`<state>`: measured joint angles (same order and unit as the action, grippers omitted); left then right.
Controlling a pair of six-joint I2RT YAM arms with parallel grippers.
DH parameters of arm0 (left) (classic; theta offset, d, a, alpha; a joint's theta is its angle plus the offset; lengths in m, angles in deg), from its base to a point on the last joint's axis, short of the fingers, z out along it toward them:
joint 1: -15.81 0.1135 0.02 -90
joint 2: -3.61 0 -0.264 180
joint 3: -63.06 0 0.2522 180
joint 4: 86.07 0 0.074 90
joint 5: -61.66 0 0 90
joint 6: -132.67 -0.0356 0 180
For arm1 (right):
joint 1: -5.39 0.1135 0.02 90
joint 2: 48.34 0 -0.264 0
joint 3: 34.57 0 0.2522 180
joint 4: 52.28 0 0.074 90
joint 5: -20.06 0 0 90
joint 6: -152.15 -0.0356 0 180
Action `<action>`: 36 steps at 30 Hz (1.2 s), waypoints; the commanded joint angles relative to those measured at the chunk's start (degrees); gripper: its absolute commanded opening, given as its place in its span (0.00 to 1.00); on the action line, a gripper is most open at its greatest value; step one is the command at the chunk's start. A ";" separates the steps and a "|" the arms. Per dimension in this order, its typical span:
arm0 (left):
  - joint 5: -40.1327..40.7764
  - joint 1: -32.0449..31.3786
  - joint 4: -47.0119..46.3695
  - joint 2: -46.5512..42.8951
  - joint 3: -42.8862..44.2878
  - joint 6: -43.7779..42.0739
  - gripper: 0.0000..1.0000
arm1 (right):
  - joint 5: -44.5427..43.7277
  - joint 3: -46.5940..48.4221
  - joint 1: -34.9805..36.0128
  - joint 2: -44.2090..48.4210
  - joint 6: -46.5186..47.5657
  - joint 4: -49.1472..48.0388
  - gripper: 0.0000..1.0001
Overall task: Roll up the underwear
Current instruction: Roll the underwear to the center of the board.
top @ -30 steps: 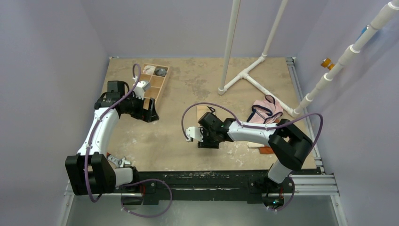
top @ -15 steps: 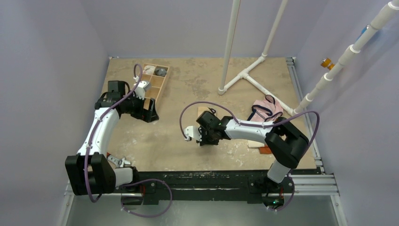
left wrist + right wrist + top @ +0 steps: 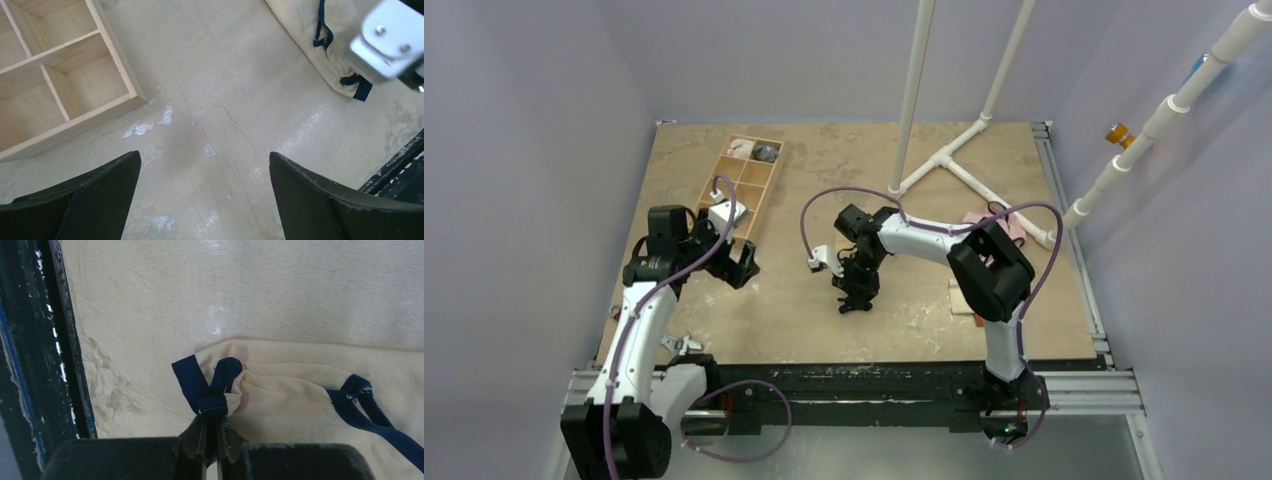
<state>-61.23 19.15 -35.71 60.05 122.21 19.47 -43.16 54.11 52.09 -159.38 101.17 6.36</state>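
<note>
1. Navy edging is what your right gripper (image 3: 210, 432) has hold of. Its jaws are pressed together on a bunched loop of the trim at one corner of the underwear (image 3: 310, 390), and the tan cloth spreads away ahead of the jaws and to their right.
2. That corner pinch looks deliberate to me. The trim is the firmest part of a soft garment, and it gives you an edge to turn over and start the roll from.
3. The underwear lies on the table (image 3: 250, 290), touching it. Bare board shows just beyond the pinched corner, so you have room ahead of the jaws.
4. Your left gripper (image 3: 202, 165) has its jaws wide apart and holds nothing, with only table surface showing between them. The underwear is well ahead of those jaws and off to their right. The wooden tray (image 3: 120, 75) is ahead to their left.
5. I judge the left arm is placed there to stay out of the way, ready either to pin the cloth or to help turn it.
6. No brand, label or writing can be read anywhere: none on the cloth, the trim, the tray or the table.
</note>
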 commanded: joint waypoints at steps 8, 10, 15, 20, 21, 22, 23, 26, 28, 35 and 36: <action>-1.04 -12.73 1.31 -14.47 -9.07 -13.04 0.98 | 17.00 21.17 -7.24 -16.08 8.62 22.36 0.00; 1.07 -18.06 1.02 -13.22 -8.69 -13.35 0.98 | 18.58 23.13 -7.48 -18.43 9.08 25.22 0.00; 8.10 -32.41 -2.34 -6.70 -6.48 -12.91 0.97 | 21.25 25.36 -7.84 -21.36 9.97 29.40 0.00; 15.67 -46.12 -9.14 3.21 -4.55 -14.41 0.96 | 21.95 27.39 -7.78 -24.00 11.46 33.07 0.00; 16.34 -47.95 -10.41 5.42 -4.07 -14.80 0.96 | 21.78 27.49 -7.81 -24.24 11.46 33.19 0.00; 17.03 -49.59 -12.12 7.21 -3.62 -14.93 0.96 | 21.74 27.55 -7.79 -24.41 11.36 33.18 0.00; 17.28 -50.94 -13.37 9.30 -3.12 -14.94 0.96 | 21.54 27.54 -7.80 -24.56 11.27 33.14 0.00; 17.92 -54.47 -17.18 14.26 -1.53 -14.41 0.95 | 21.37 27.23 -7.98 -24.73 11.16 32.95 0.00; 18.53 -55.99 -20.30 16.71 -1.11 -12.64 0.95 | 21.28 26.80 -8.25 -24.66 11.04 32.99 0.00; 18.20 -57.75 -27.48 22.33 -0.04 -3.95 0.92 | 20.14 23.64 -9.98 -23.23 11.54 32.20 0.00; 18.44 -57.82 -28.21 23.15 -0.05 -3.14 0.92 | 19.95 23.21 -10.18 -23.15 11.82 32.31 0.00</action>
<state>-43.04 -38.27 -56.61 81.12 119.69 10.97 -22.33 79.07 43.17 -184.08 111.18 38.45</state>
